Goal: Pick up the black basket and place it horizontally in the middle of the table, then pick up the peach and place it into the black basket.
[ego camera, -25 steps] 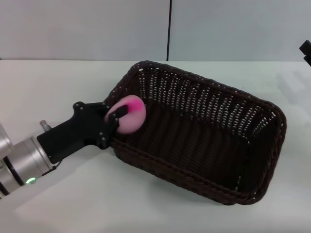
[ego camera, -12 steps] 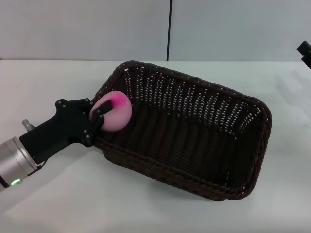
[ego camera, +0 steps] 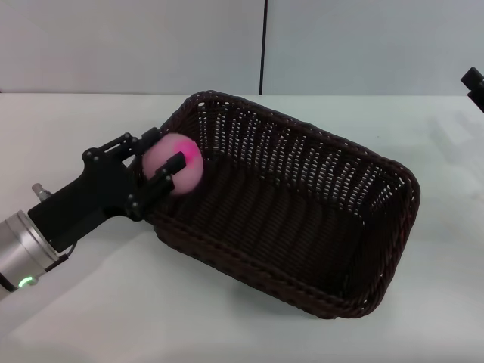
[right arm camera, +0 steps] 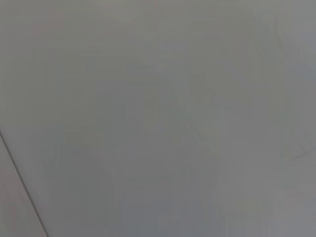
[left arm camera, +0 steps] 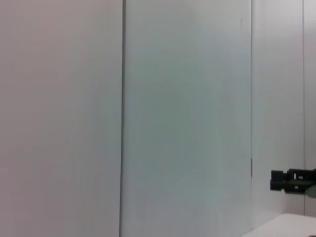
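Currently the left pincer [ego camera: 162,161] sits at the left end of the black basket [ego camera: 302,219], reaching in from the lower left of the head view. Its black fingers [ego camera: 168,172] are a little open, one finger across the peach's front, the other at its upper left edge; whether they press the fruit cannot be told. Peach is pale pink with a magenta blotch on its right side, at rim height just inside the basket's left short wall, above the woven floor.

Basket lies on the white worktop [ego camera: 68,121], roughly central, long axis slanting from upper left to lower right, open side up. Nothing else is in it.

Right pincer [ego camera: 473,81] shows only as a small black part at the right edge of the head view, well apart from the basket; its finger state cannot be told. Left wrist view shows a pale wall and that same black part [left arm camera: 292,180] far off. Right wrist view shows only plain grey surface.
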{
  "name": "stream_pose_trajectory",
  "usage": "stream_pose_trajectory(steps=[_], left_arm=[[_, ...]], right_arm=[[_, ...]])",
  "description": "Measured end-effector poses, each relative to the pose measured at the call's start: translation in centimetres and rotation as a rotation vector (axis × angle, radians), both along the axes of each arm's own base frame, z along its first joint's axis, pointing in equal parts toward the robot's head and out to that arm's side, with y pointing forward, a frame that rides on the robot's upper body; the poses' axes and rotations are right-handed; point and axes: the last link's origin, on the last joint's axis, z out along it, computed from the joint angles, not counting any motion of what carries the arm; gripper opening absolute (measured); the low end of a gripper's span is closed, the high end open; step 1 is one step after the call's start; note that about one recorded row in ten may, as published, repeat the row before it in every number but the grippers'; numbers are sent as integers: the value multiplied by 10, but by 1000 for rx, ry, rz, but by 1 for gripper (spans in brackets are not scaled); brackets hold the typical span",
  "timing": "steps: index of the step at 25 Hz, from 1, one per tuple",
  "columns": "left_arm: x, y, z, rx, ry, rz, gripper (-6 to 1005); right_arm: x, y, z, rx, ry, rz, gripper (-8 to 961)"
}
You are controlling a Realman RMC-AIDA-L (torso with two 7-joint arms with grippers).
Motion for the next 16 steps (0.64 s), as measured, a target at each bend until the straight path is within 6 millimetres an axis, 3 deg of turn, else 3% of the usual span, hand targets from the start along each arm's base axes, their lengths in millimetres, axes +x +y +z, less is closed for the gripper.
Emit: stream_pose_trajectory(steps=[7,10,12,16], left_arm=[[5,-2,5,31,-62,-6,432],[5,-4,14,87,-120,4,635],[3,-5,18,122,-144,18,702],[-12,-14,39,394,-208,132,802]], right_arm=[[-1,-1,-4,-4,-5,2,631],[-1,-1,-5,-5,-5,1,631],[-1,-1,-5,-4,-5,0,631],[3,-4,1,22,-2,-8,631]])
